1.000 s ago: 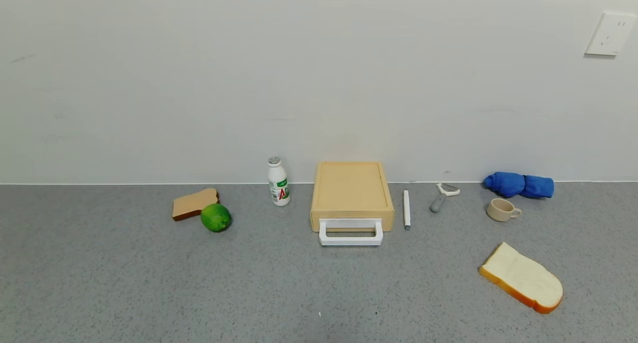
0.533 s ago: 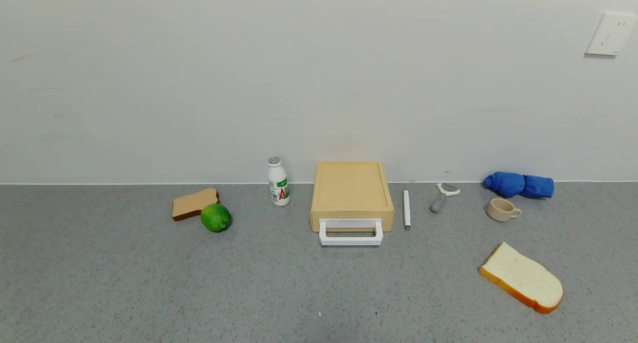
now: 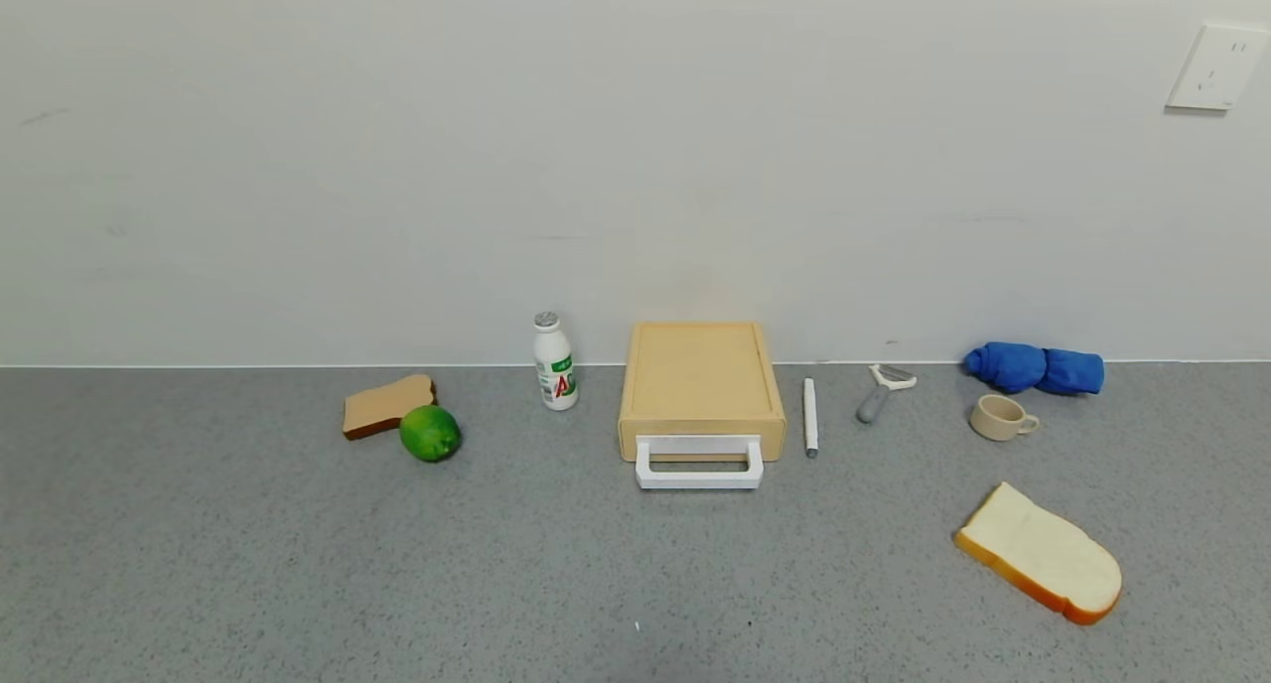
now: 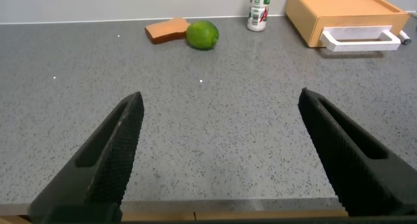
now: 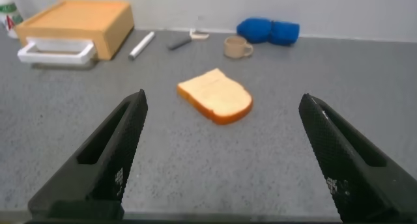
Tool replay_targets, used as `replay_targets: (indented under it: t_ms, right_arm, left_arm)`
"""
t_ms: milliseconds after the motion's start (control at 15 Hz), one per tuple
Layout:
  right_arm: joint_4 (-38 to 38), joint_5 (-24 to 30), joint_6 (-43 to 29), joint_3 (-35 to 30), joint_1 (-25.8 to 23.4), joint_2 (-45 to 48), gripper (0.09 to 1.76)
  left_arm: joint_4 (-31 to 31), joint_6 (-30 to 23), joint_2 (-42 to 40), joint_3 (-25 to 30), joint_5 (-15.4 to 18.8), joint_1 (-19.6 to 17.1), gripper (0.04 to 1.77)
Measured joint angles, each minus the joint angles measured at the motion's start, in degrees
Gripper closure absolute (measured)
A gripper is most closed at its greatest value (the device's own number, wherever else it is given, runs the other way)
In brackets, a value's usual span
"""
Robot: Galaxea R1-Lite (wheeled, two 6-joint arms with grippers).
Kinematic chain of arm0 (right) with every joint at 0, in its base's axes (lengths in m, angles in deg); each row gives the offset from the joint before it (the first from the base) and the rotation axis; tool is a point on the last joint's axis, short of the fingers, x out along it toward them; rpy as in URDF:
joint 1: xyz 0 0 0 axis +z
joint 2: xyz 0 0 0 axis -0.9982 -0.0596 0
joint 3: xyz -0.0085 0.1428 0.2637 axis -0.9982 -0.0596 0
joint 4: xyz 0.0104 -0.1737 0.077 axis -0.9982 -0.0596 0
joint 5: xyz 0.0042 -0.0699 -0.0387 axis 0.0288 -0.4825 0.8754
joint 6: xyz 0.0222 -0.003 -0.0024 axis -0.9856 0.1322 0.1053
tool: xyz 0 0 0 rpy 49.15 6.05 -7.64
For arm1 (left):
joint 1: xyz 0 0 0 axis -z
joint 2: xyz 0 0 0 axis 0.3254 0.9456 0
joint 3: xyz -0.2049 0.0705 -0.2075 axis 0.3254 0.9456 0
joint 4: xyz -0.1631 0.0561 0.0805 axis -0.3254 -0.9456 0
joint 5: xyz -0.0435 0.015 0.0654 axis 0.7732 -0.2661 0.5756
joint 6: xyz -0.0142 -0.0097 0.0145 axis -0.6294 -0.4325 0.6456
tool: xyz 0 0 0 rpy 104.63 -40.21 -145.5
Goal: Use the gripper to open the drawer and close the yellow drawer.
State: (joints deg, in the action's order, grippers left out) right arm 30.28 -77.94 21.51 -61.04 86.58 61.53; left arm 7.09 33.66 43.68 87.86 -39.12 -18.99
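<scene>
Here's your starting picture: the flat pale yellow-tan drawer box [image 3: 701, 383] sits at the back of the grey speckled tabletop [image 3: 298, 564], against the wall, its tray pushed in and the white rectangular loop handle [image 3: 699, 464] sticking out toward you. Nothing has hold of it yet.

Your left pincer [image 4: 221, 152] is held well up near the front edge of the tabletop, its two black fingers spread wide with nothing between them. Your right pincer [image 5: 225, 152] is the same story, jaws wide apart and empty.

The relation that counts: the drawer lies ahead of both pincers and well apart from them. From the left wrist camera it shows ahead and off to the robot's right [image 4: 345, 19]; from the right wrist camera it shows ahead and off to the robot's left [image 5: 78, 25]. So it sits between the two arms, and I'd judge neither clearly nearer. The handle's long bar runs side to side across your reach, and the tray should slide out toward you.

The head camera shows no arm at all; only the wrist cameras tell you how the pincers stand. The head camera does show the neighbours: a small white bottle with a green label [image 3: 555, 362] on the drawer's left, a white pen-like stick [image 3: 810, 417] just beside its right. Watch those on approach.
</scene>
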Motion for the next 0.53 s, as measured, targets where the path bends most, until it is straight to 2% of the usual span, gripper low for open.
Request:
replay_targets:
  t_ms: [533]
  right_arm:
    - [-0.9, 0.1, -1.6, -1.0, 0.0, 0.0, 0.14]
  left_arm:
    - [0.0, 0.0, 0.0, 0.0, 0.0, 0.0, 0.09]
